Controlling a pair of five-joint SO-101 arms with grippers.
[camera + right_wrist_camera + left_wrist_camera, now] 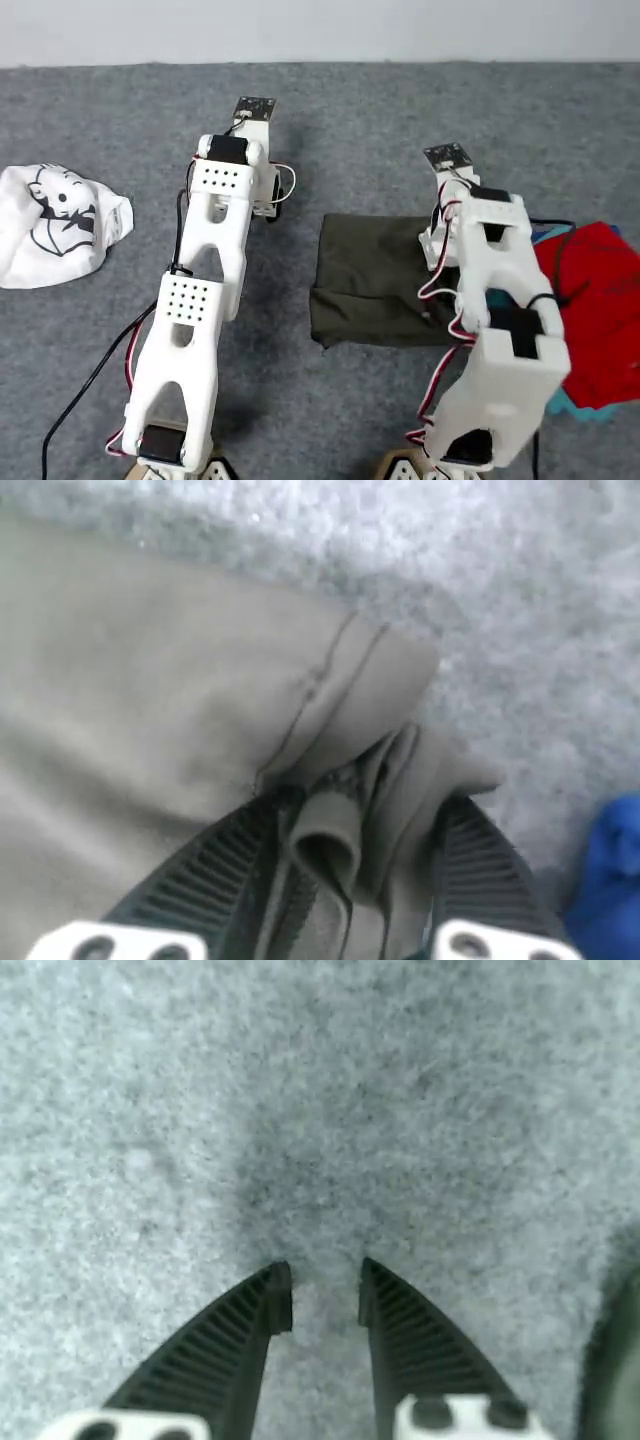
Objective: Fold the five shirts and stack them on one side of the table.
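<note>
Olive shirt [370, 285] lies partly folded on the grey desk [400, 120], near its middle and under the right arm, its edges roughly squared and a thicker fold along the near side. The right gripper [365, 812] is down on this shirt at its right-hand edge; its jaws are pressed in on a bunched ridge of the olive cloth [150, 680], which fills the gap between them. Just to the right of the olive shirt sits a heap with a red shirt [600, 300] on top and a blue shirt [548, 236] showing from under it. A white shirt [55, 225] with a black cartoon print lies crumpled at the far left of the desk, well apart from the others. The left gripper [324, 1280] hangs over bare desk to the left of the olive shirt, its jaws a little apart with nothing between them.
</note>
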